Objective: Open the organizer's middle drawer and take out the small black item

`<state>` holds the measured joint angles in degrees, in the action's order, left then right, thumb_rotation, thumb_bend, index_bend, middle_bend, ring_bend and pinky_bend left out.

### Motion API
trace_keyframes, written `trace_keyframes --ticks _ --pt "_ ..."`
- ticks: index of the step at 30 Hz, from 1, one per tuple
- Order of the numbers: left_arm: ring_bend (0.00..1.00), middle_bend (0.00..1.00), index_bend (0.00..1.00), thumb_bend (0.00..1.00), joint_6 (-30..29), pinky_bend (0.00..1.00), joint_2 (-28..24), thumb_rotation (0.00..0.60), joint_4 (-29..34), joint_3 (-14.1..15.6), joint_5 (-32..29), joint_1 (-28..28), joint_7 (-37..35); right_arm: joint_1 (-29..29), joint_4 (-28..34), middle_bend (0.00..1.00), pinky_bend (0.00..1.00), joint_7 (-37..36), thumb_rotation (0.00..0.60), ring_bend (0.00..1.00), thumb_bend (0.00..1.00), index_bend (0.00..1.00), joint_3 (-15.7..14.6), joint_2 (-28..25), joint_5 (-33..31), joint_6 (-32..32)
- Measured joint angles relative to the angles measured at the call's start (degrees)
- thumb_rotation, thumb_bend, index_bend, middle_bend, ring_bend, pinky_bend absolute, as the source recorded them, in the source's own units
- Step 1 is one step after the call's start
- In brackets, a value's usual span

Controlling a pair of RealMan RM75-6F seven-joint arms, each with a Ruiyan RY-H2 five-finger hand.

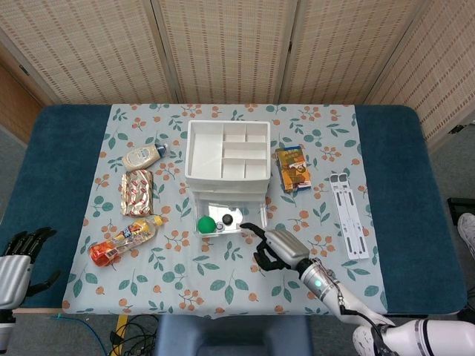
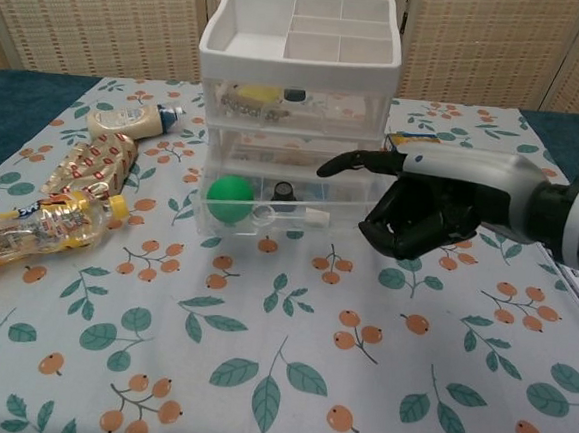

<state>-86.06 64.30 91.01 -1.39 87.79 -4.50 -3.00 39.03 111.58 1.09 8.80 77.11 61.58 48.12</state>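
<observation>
The white organizer stands mid-table with its middle drawer pulled out toward me. In the drawer lie a green ball and the small black item, with small clear and white bits by the front wall. My right hand is just right of the drawer's front corner. One finger points left above the drawer rim, the others are curled in, and it holds nothing. My left hand hangs off the table's near-left edge, fingers spread.
Left of the organizer lie a mayonnaise bottle, a red-and-gold snack pack and an orange drink bottle. An orange box and a white slotted strip lie to its right.
</observation>
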Motion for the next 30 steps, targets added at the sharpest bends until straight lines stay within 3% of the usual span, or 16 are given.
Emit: trace_keyframes --ticks 5,10,17,30 --pt "0.19 0.18 0.18 0.22 -0.35 0.12 -0.22 0.6 0.07 0.04 0.14 0.14 -0.06 1.59 1.29 0.81 1.0 2.29 0.6 0.92 0.55 0.11 1.23 -1.59 1.58 -0.11" --pt "0.19 0.18 0.18 0.22 -0.83 0.12 -0.44 0.6 0.17 0.08 0.2 0.47 -0.24 5.19 0.02 0.83 1.0 9.51 0.6 0.93 0.47 0.2 2.88 -1.34 1.43 0.25" --pt "0.19 0.18 0.18 0.22 -1.2 0.12 -0.56 0.6 0.06 0.12 0.2 0.77 -0.57 11.71 -5.67 0.9 1.0 20.64 0.6 1.0 0.41 0.27 4.2 1.93 -3.45 0.69" --pt "0.19 0.18 0.18 0.22 -1.4 0.12 -0.66 0.6 -0.2 0.1 -0.03 1.11 -1.05 20.26 -15.76 0.95 1.0 35.36 0.6 1.0 0.34 0.32 3.32 9.83 -13.19 3.5"
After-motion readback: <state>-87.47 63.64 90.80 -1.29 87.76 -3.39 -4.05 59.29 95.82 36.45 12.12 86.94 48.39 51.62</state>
